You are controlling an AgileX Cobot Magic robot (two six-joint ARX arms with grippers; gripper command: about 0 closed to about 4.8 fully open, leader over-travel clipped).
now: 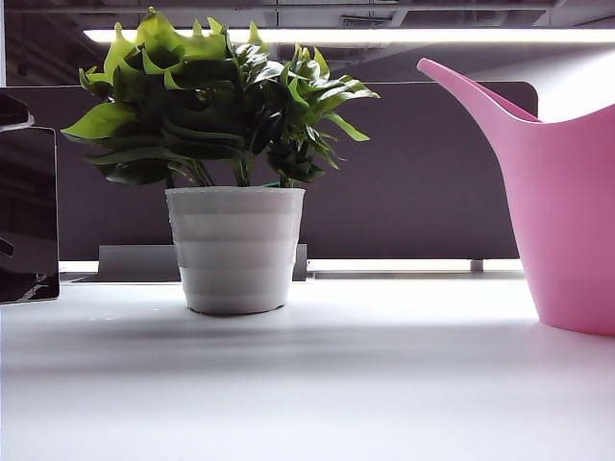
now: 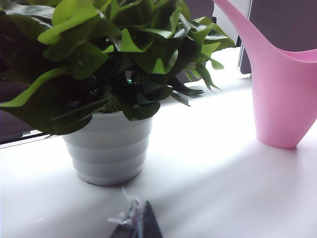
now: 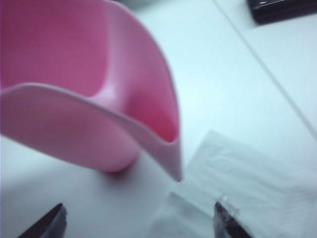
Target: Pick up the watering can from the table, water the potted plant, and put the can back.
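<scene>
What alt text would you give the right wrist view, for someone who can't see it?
The pink can stands upright on the white table, seen from above into its open top. The right gripper is open, fingertips wide apart, just short of the can and above a white napkin.

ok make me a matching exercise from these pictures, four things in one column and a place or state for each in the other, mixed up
Things
1. watering can
2. potted plant
3. right gripper
4. left gripper

Places or states
A. well above the table, in front of the white pot
B. standing on the table at the right of the exterior view
C. jaws wide apart, just short of the pink can
D. standing on the table left of the can

Pairs: 1-B, 2-D, 3-C, 4-A
</scene>
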